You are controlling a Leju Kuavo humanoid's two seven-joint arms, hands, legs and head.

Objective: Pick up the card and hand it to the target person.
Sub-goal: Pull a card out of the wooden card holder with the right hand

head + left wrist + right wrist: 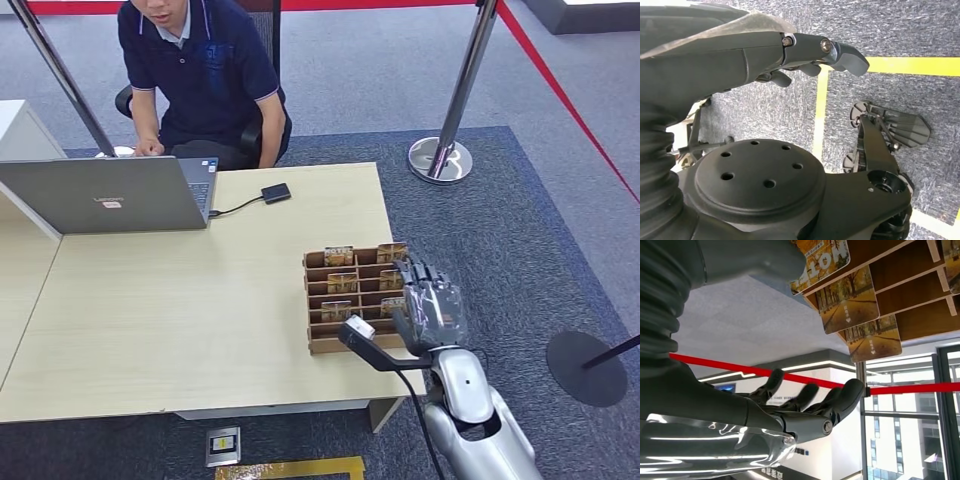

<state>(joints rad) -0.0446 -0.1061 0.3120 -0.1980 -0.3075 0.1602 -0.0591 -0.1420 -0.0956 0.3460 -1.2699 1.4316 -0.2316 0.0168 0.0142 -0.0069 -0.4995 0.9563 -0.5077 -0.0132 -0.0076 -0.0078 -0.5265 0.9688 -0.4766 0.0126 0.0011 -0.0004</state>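
Observation:
A wooden card rack (317, 262) stands near the table's right edge, with picture cards (339, 256) upright in several of its slots. My right hand (430, 305) hovers at the rack's right side with its fingers spread, holding nothing. In the right wrist view the fingers (828, 400) stretch out apart from the thumb (753, 260). The thumb lies close by a card (821, 257), and more cards (851, 300) sit in the rack (911, 270). My left hand (806, 50) hangs over the floor and holds nothing. A person (204, 70) in a dark shirt sits behind the table.
An open laptop (106, 195) sits at the back left of the light wooden table (189, 310), cabled to a small black device (275, 193). A chrome stanchion (445, 150) with red rope stands on the carpet to the right. A black disc base (585, 365) lies further right.

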